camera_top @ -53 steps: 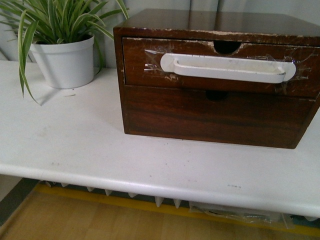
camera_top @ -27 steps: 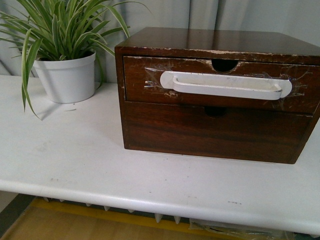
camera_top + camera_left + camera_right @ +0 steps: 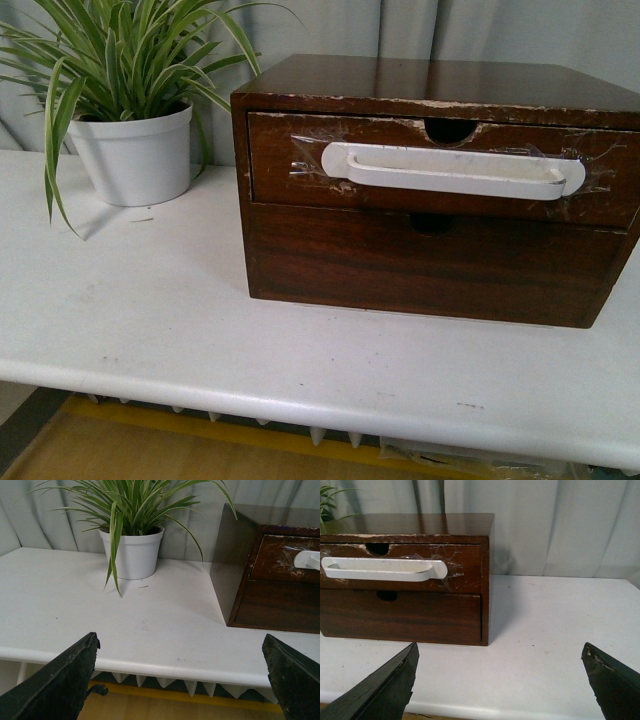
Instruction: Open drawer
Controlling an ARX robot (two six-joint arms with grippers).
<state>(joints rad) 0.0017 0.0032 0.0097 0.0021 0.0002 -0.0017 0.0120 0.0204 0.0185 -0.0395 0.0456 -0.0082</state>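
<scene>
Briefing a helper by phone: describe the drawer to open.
On the white table, right of the potted plant, stands a dark wooden chest of two stacked drawers. The drawer to open is the upper one: it alone carries a long white handle taped across its front, below a half-round notch.

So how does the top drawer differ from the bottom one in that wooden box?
The top drawer has a white handle taped across its front; the bottom drawer has a plain front. The two drawers are about equally tall. The top drawer's upper edge is chipped pale around its notch; the bottom drawer's edge looks clean. Both are dark-brown wood and shut.
</scene>
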